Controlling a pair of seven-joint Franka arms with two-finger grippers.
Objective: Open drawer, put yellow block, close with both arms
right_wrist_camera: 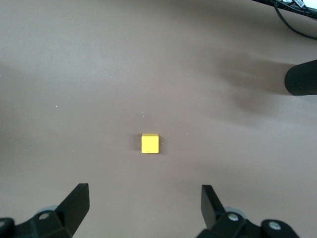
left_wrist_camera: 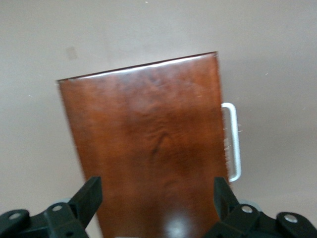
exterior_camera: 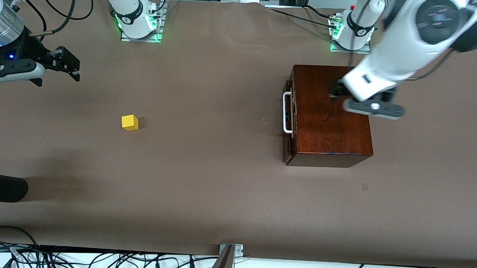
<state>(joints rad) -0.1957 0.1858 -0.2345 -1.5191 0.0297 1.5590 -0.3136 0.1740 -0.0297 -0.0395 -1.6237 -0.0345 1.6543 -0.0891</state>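
Note:
The yellow block (exterior_camera: 129, 122) lies on the brown table toward the right arm's end; the right wrist view shows the yellow block (right_wrist_camera: 150, 143) ahead of the open right gripper (right_wrist_camera: 143, 202). My right gripper (exterior_camera: 74, 66) hangs open and empty over bare table. The dark wooden box (exterior_camera: 332, 113) stands toward the left arm's end. Its drawer (exterior_camera: 288, 145) looks pushed in, and the white handle (exterior_camera: 287, 112) faces the right arm's end. Above the box top (left_wrist_camera: 148, 144), the left gripper (left_wrist_camera: 156, 198) is open and holds nothing. The handle (left_wrist_camera: 233, 141) shows at the box's edge.
A black rounded object (exterior_camera: 2, 187) juts in at the right arm's end, nearer the front camera than the block; it also shows as the black object (right_wrist_camera: 302, 78). Cables and a metal bracket (exterior_camera: 230, 250) line the table's front edge. Arm bases (exterior_camera: 139, 25) stand along the back.

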